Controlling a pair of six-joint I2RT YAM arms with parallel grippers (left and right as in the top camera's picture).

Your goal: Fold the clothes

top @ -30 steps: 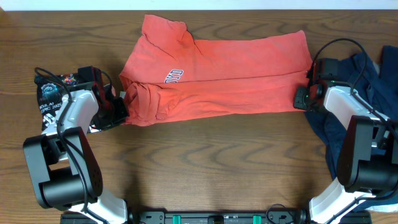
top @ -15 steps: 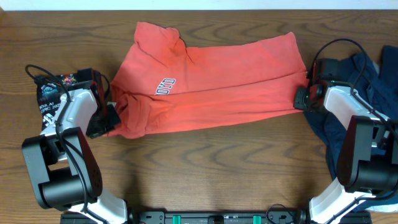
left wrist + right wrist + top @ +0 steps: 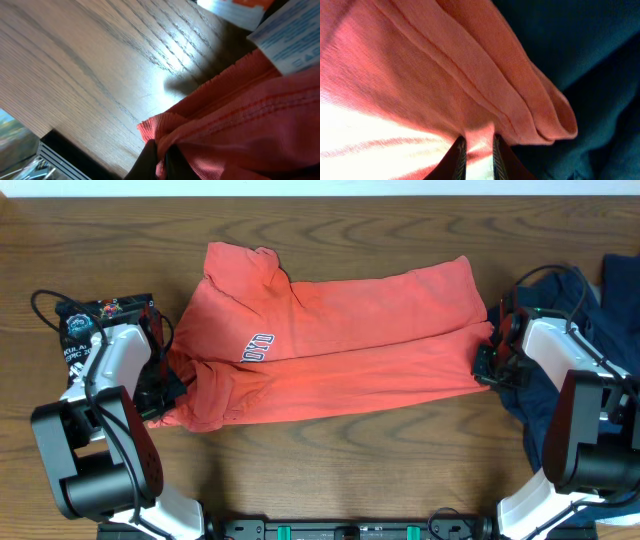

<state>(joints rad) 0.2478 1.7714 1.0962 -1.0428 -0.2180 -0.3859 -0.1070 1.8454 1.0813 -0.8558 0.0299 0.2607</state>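
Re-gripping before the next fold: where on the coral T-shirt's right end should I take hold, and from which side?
Take the stacked hem edges at the right end of the coral T-shirt, coming from the right, low over the table. There the layers end in rounded doubled edges lying on the navy shirt, so the fingers can probably straddle them all.

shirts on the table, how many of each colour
coral-red shirt: 1
dark navy shirt: 1
black printed shirt: 1
total: 3
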